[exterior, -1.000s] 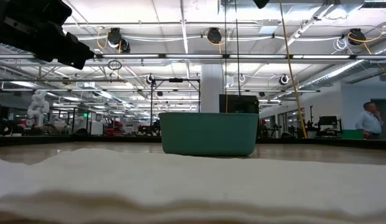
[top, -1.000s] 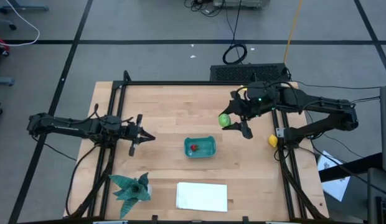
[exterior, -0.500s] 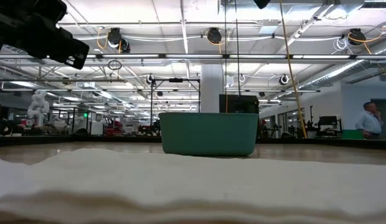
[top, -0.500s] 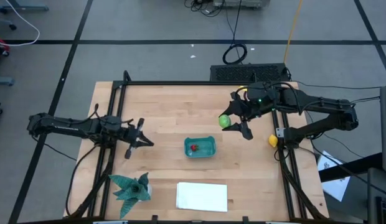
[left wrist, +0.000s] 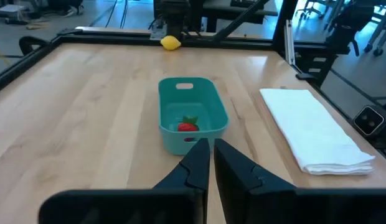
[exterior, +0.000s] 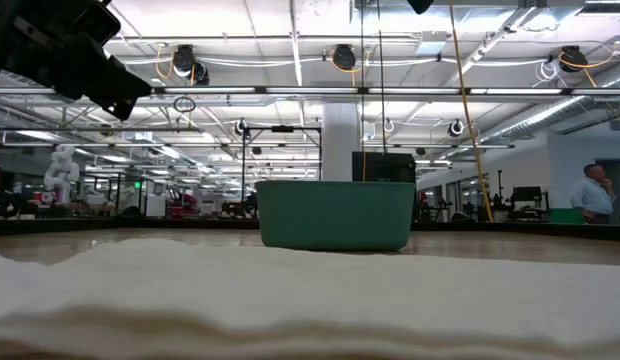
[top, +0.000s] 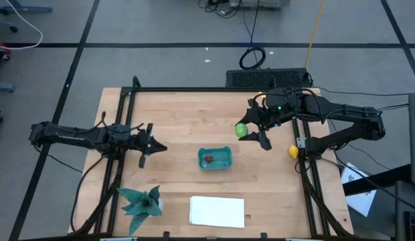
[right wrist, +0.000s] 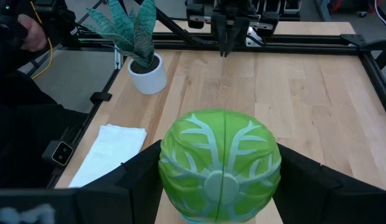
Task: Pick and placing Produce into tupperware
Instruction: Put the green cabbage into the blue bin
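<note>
My left gripper [top: 157, 146] hovers at nine o'clock on the worktop [top: 181, 114], fingers [left wrist: 199, 163] pressed together on nothing, aimed at the tub [top: 215, 158]. The tub sits at centre with the red piece [top: 208, 159] inside. At six o'clock lies a white cloth [top: 217, 211], a potted plant [top: 142, 201] at seven. My right gripper [top: 253, 130] at two o'clock clasps the green ball [top: 241, 129]. The yellow piece [top: 293, 151] rests at three.

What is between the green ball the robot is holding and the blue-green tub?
Nothing. In the high view, only bare wooden table lies between the green ball in the right gripper and the tub.
</note>
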Robot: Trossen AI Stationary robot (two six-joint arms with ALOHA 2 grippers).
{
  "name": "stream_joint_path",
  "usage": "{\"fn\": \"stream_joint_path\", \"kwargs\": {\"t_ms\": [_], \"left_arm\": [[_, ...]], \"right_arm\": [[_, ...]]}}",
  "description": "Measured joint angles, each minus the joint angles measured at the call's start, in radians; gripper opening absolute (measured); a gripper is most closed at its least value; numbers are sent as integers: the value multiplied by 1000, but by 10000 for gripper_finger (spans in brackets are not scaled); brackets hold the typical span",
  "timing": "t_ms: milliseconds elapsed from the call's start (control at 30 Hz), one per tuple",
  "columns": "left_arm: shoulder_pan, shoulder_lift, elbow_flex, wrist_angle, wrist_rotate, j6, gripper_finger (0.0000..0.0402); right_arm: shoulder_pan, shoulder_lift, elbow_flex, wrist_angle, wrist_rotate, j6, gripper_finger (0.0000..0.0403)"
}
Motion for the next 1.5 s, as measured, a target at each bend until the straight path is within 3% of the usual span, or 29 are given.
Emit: {"fn": "stream_joint_path", "kwargs": {"t_ms": [733, 1500], "left_arm": [[0, 0, 0, -3, -4, 4, 26], [0, 0, 0, -2, -4, 2, 26]], "right_arm": [[61, 0, -1, 27, -1, 63, 235], [37, 0, -1, 67, -1, 52, 235]]}}
